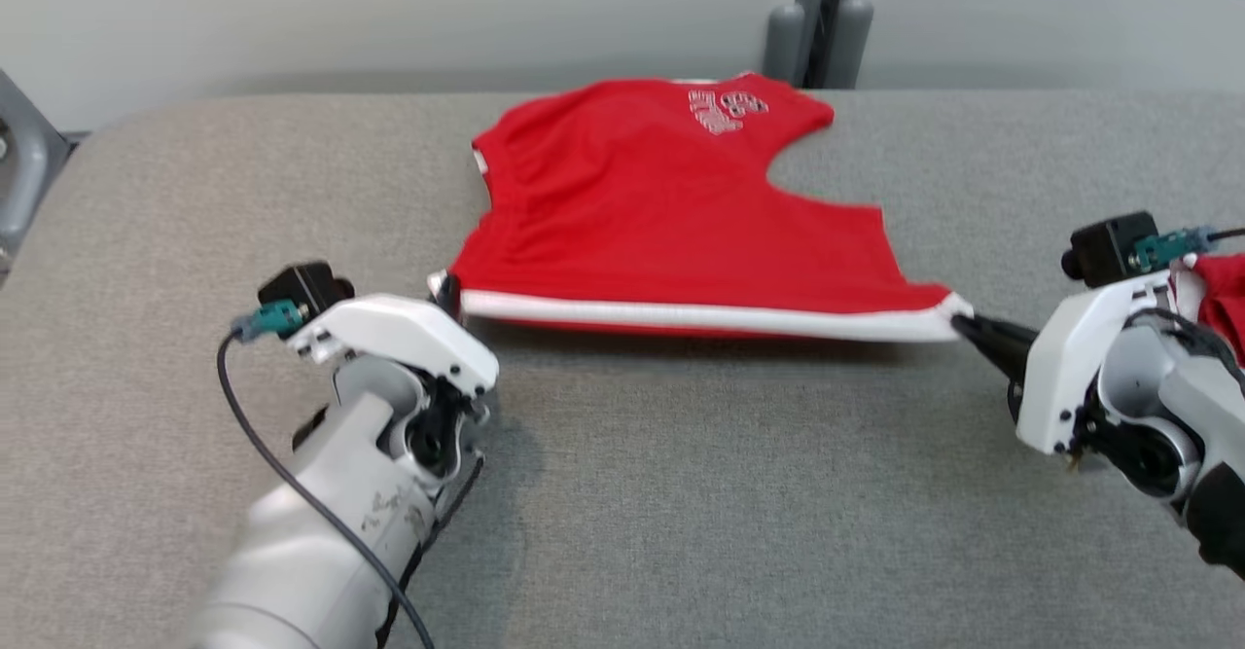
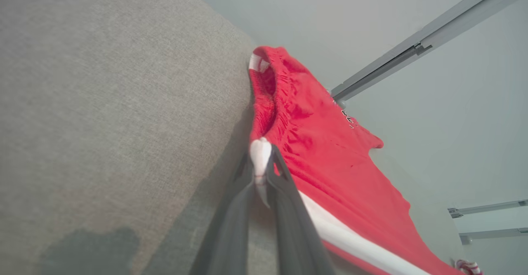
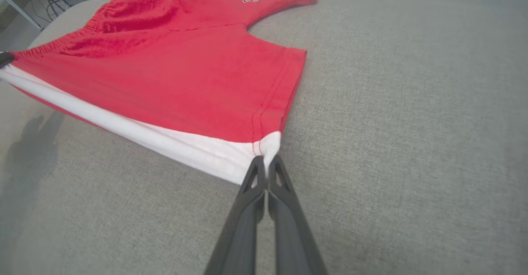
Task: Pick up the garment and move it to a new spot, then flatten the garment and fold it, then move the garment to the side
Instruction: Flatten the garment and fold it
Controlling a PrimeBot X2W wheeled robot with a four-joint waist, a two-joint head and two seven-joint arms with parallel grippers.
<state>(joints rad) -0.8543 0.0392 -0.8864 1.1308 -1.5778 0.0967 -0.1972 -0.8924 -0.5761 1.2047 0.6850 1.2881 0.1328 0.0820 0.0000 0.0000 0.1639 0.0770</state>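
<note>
The left gripper (image 1: 447, 291) is closed down to a thin gap, its two dark fingers pinching the white corner at the waistband end of a pair of red shorts (image 1: 661, 231). In the left wrist view the white cloth bulges out between the tips (image 2: 262, 155). The right gripper (image 1: 963, 323) is fully closed on the opposite white corner, at the leg hem, and the right wrist view shows the fingers (image 3: 251, 184) pressed together with the cloth caught at their tips.

Between the two grips a white side stripe (image 1: 700, 316) runs taut and straight. This near edge is raised off the surface, with a dark shadow beneath it.

The near half of the grey fabric-covered tabletop (image 1: 681, 493) is bare woven cloth, with a black cable (image 1: 243, 415) looping along the left forearm. A scrap of red and white cloth (image 1: 1216, 299) shows beside the right wrist.

Past the stripe the shorts slope down and lie on the tabletop, middle of its width, reaching close to the far edge. The gathered waistband faces the left edge, and the leg openings, with the notch between them, face the right edge. The far leg bears white lettering (image 1: 725, 109).

The tabletop's far left corner is rounded. Behind the far edge stands a dark post (image 1: 822, 17) flanked by two grey cylinders, against a plain pale grey wall (image 1: 389, 17).
</note>
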